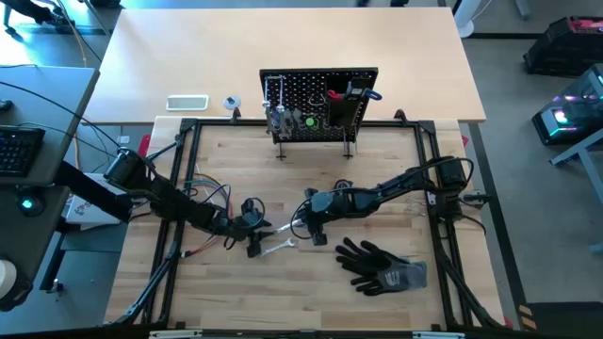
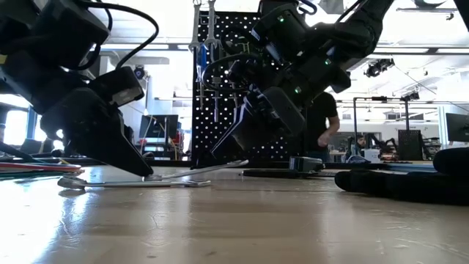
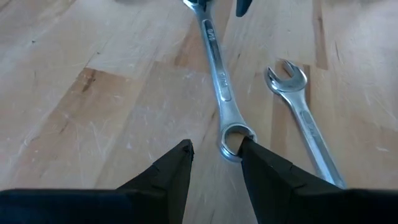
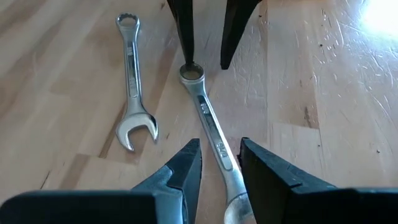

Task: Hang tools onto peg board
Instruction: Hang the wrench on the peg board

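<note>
The right gripper (image 4: 219, 163) straddles one end of a silver wrench (image 4: 208, 127) on the wooden table (image 4: 311, 93), its fingers parted on either side of the shaft with a little gap showing, so it is not pinching yet. At the wrench's ring end the left gripper (image 3: 216, 163) stands spread, one finger (image 3: 261, 165) touching the ring, probably to steady it for the pickup. A second wrench (image 4: 132, 84) lies just beside, untouched. The peg board (image 1: 320, 102) stands well apart at the table's far edge, already carrying several tools. Black gloves (image 1: 382, 266) lie near the right arm.
</note>
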`<action>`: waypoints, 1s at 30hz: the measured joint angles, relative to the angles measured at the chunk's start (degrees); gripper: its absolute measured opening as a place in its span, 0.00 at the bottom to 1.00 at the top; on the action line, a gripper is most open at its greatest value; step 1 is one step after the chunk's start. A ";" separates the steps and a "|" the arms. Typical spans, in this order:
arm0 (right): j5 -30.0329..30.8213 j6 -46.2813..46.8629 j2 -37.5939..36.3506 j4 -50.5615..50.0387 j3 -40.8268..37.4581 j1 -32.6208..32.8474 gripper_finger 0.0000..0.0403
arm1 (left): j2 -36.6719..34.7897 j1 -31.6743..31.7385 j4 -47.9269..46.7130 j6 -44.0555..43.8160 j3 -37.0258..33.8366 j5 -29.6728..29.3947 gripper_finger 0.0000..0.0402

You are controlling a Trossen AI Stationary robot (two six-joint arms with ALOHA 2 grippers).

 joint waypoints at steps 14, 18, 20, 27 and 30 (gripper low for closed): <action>-0.92 -9.44 -0.02 -17.23 7.89 -0.50 0.27 | -0.04 1.76 -1.14 1.07 0.02 1.24 0.33; -2.24 -10.52 -0.07 -20.96 10.07 -1.31 0.28 | -0.02 1.76 -1.20 1.05 0.02 1.24 0.33; -2.83 -10.85 -0.07 -21.48 10.08 -1.64 0.30 | -0.02 1.76 -1.20 1.05 0.02 1.24 0.33; -3.26 -9.26 3.54 -20.86 10.18 -1.87 0.44 | -0.04 1.76 -0.85 1.07 0.00 0.98 0.33; -3.55 -8.65 5.44 -22.27 11.64 -1.79 0.46 | -0.02 1.73 -0.85 1.08 0.00 1.06 0.33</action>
